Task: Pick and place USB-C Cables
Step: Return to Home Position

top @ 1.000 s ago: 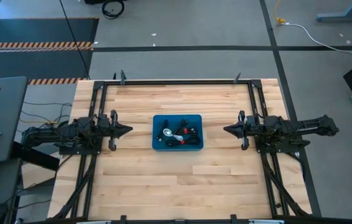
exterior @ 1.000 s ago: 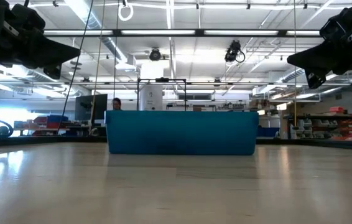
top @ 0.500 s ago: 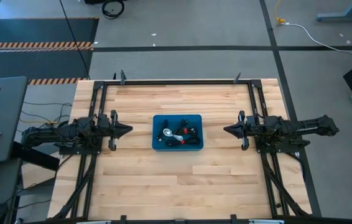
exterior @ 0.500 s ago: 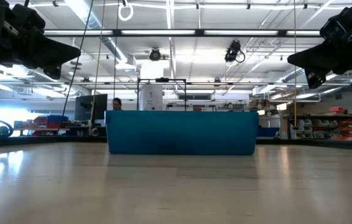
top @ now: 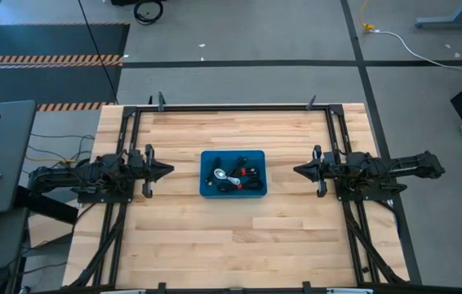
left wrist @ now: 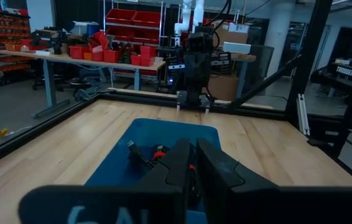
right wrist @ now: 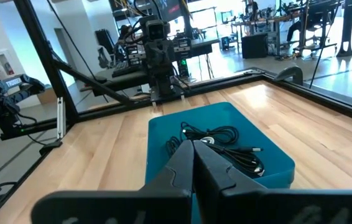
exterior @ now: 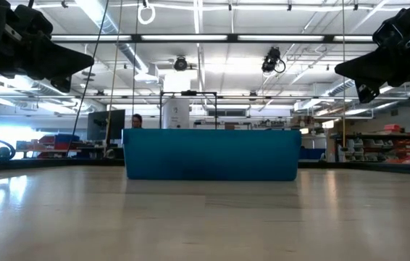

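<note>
A small blue bin (top: 233,191) stands at the middle of the wooden table and shows as a blue wall (exterior: 212,154) in the low view. Inside it lie the coiled USB-C cables (top: 237,175), black ones with red ties and one white/silver (top: 221,173); the right wrist view shows them too (right wrist: 226,146), and the left wrist view part of them (left wrist: 154,157). My left gripper (top: 171,171) hovers left of the bin, shut, pointing at it. My right gripper (top: 295,170) hovers to the bin's right, shut, pointing at it. Neither touches anything.
A black metal frame (top: 231,107) runs round the table's far edge and sides. Bare wood lies on all sides of the bin. Beyond the table are shelves, benches and a person (exterior: 136,120) far off in the room.
</note>
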You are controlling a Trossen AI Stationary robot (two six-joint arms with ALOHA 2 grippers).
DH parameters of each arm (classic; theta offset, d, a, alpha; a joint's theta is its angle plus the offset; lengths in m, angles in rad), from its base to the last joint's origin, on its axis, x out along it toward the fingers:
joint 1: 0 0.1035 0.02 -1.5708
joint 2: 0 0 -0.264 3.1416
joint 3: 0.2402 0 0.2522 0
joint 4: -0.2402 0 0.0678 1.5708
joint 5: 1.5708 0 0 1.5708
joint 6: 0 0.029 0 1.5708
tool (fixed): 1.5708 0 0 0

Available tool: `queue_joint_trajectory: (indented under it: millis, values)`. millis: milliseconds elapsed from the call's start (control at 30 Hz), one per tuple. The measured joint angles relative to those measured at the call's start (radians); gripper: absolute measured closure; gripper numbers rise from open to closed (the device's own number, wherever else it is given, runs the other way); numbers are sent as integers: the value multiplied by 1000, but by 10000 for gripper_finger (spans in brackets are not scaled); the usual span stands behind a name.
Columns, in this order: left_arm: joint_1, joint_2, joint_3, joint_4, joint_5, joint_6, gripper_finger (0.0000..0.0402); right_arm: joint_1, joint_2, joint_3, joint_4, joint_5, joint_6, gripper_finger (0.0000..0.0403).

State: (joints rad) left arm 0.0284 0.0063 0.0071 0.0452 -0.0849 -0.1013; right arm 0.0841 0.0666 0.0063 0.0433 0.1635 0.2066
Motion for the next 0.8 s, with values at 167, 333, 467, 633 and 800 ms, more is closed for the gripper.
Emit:
queue_joint_trajectory:
  millis: [167,333,467,633,800]
  values:
    - [0,0,0,1,0,0,369,0,0,0,0,0,0,394]
    - [0,0,0,2,0,0,365,0,0,0,0,0,0,394]
    - [0,0,0,4,0,0,369,0,0,0,0,0,0,394]
    - [0,0,0,4,0,0,367,0,0,0,0,0,0,394]
    - [0,0,0,4,0,0,365,0,0,0,0,0,0,394]
